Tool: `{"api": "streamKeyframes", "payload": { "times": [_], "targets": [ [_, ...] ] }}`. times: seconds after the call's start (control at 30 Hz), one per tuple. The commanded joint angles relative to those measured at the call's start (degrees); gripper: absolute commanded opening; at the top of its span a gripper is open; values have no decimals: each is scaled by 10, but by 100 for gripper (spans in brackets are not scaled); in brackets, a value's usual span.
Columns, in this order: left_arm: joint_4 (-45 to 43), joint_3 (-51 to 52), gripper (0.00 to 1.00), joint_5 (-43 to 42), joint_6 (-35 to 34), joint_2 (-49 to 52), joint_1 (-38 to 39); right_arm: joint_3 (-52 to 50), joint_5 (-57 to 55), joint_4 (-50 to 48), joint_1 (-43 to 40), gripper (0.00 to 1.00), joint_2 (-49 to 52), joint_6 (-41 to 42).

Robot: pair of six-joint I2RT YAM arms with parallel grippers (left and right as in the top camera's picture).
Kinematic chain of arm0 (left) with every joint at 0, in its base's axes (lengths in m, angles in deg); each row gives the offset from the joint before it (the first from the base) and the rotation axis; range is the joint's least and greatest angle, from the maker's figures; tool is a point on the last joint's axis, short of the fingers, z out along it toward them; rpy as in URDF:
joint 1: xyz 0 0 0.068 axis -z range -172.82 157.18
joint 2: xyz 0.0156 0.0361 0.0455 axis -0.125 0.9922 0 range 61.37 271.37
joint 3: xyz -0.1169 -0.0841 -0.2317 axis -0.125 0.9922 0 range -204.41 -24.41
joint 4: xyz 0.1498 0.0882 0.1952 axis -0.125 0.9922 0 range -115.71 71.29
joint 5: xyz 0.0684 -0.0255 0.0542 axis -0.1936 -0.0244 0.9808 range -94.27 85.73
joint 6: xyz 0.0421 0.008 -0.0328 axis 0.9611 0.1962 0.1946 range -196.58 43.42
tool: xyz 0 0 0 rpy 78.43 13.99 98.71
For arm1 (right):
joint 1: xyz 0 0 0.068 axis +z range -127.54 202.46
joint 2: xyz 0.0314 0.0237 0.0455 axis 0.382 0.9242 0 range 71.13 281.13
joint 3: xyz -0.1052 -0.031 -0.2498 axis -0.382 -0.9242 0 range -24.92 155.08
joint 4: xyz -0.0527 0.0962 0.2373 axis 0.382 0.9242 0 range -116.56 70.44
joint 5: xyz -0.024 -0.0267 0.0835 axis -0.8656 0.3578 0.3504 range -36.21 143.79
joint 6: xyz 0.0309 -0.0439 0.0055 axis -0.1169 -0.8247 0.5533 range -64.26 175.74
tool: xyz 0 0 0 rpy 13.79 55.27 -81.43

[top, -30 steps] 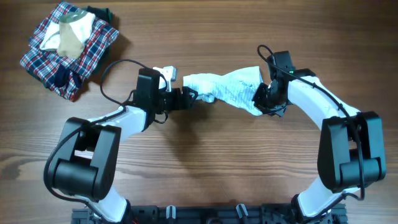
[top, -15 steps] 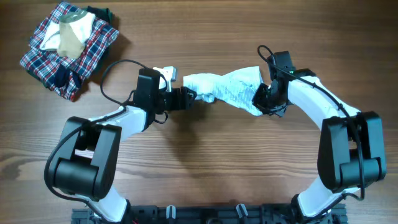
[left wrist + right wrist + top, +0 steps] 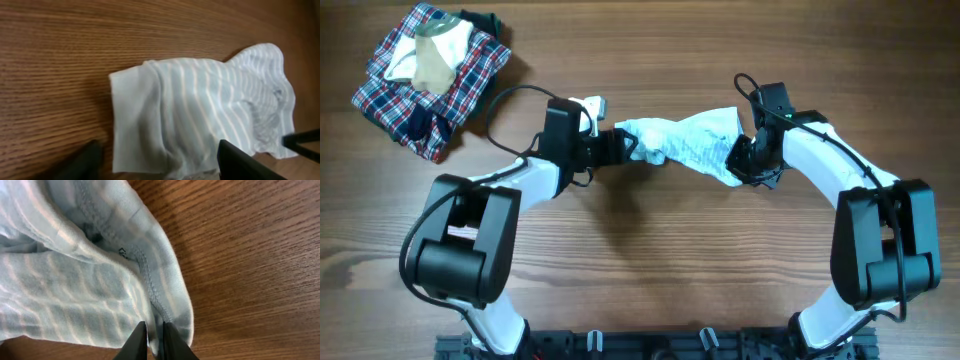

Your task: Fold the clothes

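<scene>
The pale blue-white striped garment [image 3: 685, 142] lies crumpled in a band across the table's middle. My left gripper [image 3: 624, 147] is open at its left end. In the left wrist view the garment's folded edge [image 3: 200, 110] lies between the two spread dark fingers [image 3: 242, 162], and the gripper [image 3: 159, 152] grips nothing. My right gripper [image 3: 738, 161] is shut on the garment's right end. In the right wrist view the gripper [image 3: 155, 342] pinches the stitched hem of the garment [image 3: 75, 280], which rests low on the wood.
A red-navy-white plaid garment [image 3: 440, 95] lies bunched at the far left corner with a cream-and-tan garment [image 3: 432, 55] on top and something dark behind it. Black cables loop over both arms.
My left arm has swung slightly toward the far side and its gripper has slid closer onto the garment's left end. The right arm and the garment's right end have not moved.
</scene>
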Motion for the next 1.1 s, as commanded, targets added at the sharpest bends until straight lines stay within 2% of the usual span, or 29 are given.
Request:
{"api": "streamKeyframes", "payload": {
  "times": [0.0,0.07,0.17,0.23,0.3,0.37,0.43,0.7,0.73,0.77,0.8,0.9,1.07],
  "targets": [
    [14,-6,59,7,-1,17,2,-3,-7,3,2,12,12,-1],
    [31,-6,47,7,-1,17,2,-3,-7,3,2,12,12,0],
    [45,-6,35,5,0,17,2,-3,-7,3,2,12,12,1],
    [45,-6,23,5,0,17,2,-3,-7,3,2,12,12,1],
    [45,-6,16,5,0,17,2,-3,-7,3,2,10,12,1],
    [45,-7,11,5,0,16,1,-3,-7,3,2,4,12,1],
    [46,-10,4,5,0,16,1,-3,-7,3,2,4,12,1],
    [48,-11,4,5,0,15,1,-3,-7,2,2,4,12,1],
    [48,-11,8,5,0,15,1,-3,-7,2,2,4,12,1],
    [48,-11,27,6,4,15,1,-3,-7,2,2,4,12,1],
    [48,-11,31,8,4,15,1,-3,-7,2,2,4,12,1],
    [52,-11,42,11,4,15,1,-3,-7,2,2,4,12,1],
    [63,-11,47,31,4,15,2,-3,-6,3,1,4,12,1]
  ]
}}
